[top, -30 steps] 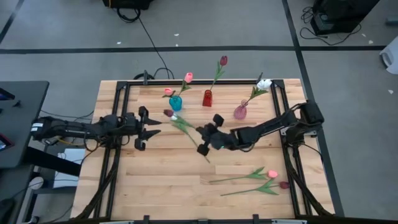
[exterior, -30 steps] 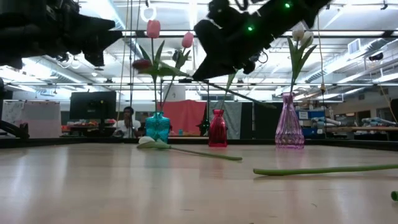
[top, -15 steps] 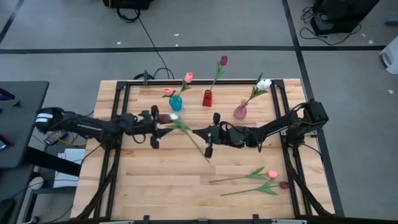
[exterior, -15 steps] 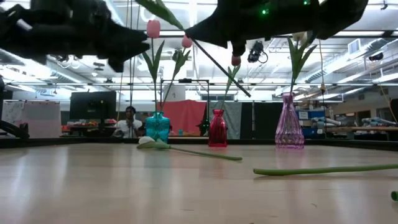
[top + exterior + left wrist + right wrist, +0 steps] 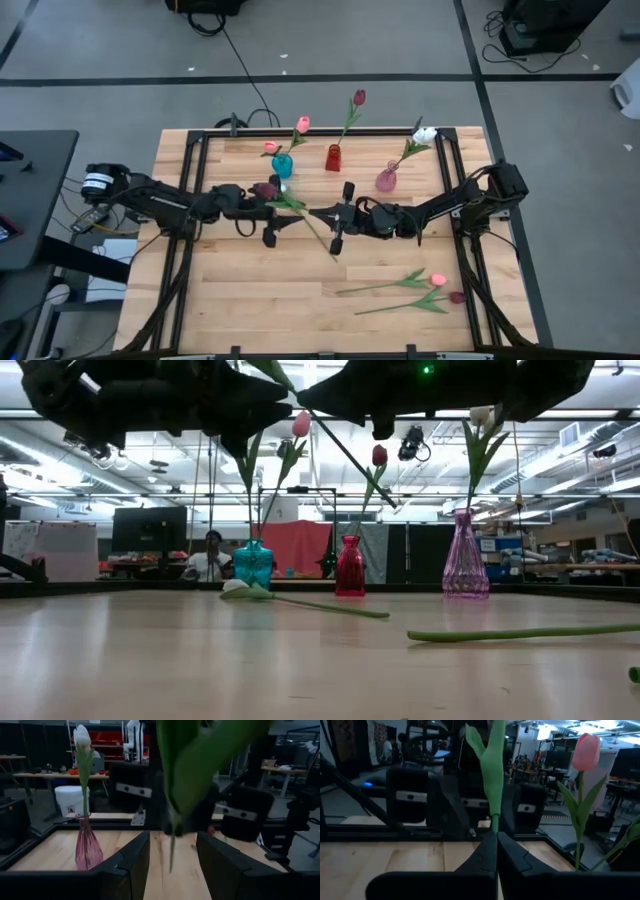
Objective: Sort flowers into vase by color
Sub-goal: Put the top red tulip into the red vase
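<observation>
Tulip, dark red, was held above the tabletop: right gripper clenched on its stem, left gripper, jaws parted, around its leaves.

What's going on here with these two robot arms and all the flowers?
The robot is sorting artificial tulips into vases by color. The right gripper is shut on the stem of a dark red tulip, holding it above the table's middle. The left gripper faces it with fingers open around that flower's stem and leaves, apparently about to take it. The teal vase, red vase and pink vase each hold flowers already. Two more tulips lie on the table, plus a white one.
</observation>
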Robot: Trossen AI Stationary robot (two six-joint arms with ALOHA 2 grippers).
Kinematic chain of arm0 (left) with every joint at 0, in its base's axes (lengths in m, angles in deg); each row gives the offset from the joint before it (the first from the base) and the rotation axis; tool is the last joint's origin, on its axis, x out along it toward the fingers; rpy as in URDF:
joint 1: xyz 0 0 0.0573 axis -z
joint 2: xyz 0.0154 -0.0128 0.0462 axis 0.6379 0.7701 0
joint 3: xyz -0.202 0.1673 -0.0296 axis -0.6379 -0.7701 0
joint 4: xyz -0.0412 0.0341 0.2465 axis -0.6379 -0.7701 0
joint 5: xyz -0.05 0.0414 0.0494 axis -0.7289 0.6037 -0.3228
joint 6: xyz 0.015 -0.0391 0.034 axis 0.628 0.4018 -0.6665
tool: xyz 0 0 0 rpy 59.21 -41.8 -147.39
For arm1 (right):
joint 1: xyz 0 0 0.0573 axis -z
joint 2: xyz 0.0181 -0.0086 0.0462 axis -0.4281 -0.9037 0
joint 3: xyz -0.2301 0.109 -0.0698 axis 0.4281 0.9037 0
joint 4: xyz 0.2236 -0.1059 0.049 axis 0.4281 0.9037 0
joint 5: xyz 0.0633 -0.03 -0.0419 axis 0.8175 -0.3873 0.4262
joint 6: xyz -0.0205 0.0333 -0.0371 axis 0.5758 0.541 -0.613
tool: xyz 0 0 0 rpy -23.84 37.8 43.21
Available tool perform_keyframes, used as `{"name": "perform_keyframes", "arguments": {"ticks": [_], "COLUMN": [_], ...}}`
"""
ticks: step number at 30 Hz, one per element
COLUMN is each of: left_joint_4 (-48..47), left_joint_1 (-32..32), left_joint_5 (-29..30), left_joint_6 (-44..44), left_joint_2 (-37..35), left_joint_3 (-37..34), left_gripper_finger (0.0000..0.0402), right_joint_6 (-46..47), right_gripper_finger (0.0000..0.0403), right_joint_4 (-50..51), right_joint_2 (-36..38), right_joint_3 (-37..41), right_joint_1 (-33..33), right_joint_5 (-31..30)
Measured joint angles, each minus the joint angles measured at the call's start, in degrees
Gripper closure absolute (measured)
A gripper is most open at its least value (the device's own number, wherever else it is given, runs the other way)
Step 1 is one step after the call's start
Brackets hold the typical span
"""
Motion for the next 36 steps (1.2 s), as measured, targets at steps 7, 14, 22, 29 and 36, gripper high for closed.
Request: {"name": "perform_keyframes", "arguments": {"ticks": [7,14,22,29,36], "left_joint_4": [1.43,1.57,1.25,0.52,-5.75], "left_joint_1": [0.0,-0.02,-0.17,-0.86,-2.19], "left_joint_5": [0.12,-0.26,-0.34,-0.28,0.13], "left_joint_6": [-0.2,-1.57,-3.1,-3.33,-2.75], "left_joint_2": [-0.07,-0.07,-0.11,-0.11,-0.22], "left_joint_3": [0.91,2.55,2.58,2.56,4.19], "left_gripper_finger": [0.0234,0.0268,0.0373,0.0376,0.0386], "right_joint_6": [0.0,1.48,1.98,6.15,10.56], "right_gripper_finger": [0.0392,0.0392,0.038,0.0323,0.0269], "right_joint_4": [1.09,3.75,3.89,17.15,36.79], "right_joint_2": [0.0,0.0,0.0,0.94,0.85], "right_joint_3": [0.0,0.0,0.0,-4.39,-13.23], "right_joint_1": [-1.1,-1.08,-1.07,-1.55,-1.78], "right_joint_5": [-0.42,-0.58,-2.17,-8.67,-14.46]}}
